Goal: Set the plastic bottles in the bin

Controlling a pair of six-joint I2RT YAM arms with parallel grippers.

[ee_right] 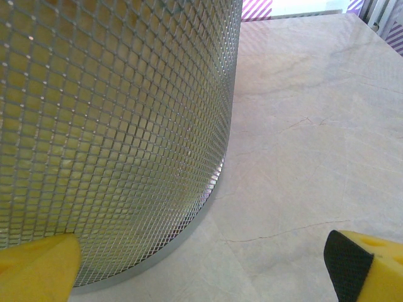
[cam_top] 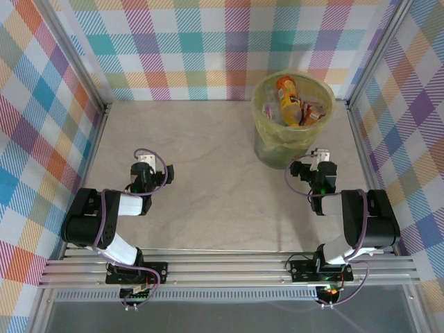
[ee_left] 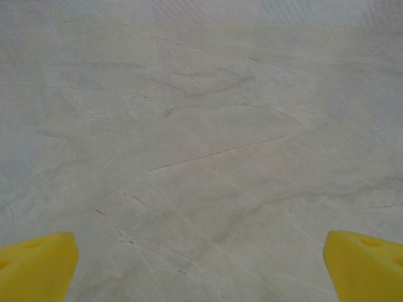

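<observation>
Beige veined tabletop (cam_top: 208,180) lies bare beneath the left gripper (cam_top: 145,164), which hangs open and empty at near left. Farther right, the right gripper (cam_top: 320,155) is open too, just beside the mesh bin (cam_top: 276,149). Bottles (cam_top: 286,91) lie inside it.

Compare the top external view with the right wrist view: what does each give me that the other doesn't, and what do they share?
Top external: the bin's open mouth, with an orange bottle and other items inside, plus both arms, the left arm out over the table. Right wrist: the bin's wire mesh wall close up, its base rim meeting the table, and the right jaws standing wide open with nothing between them. Shared: the bin with its yellow-green liner, and the marbled table.
</observation>
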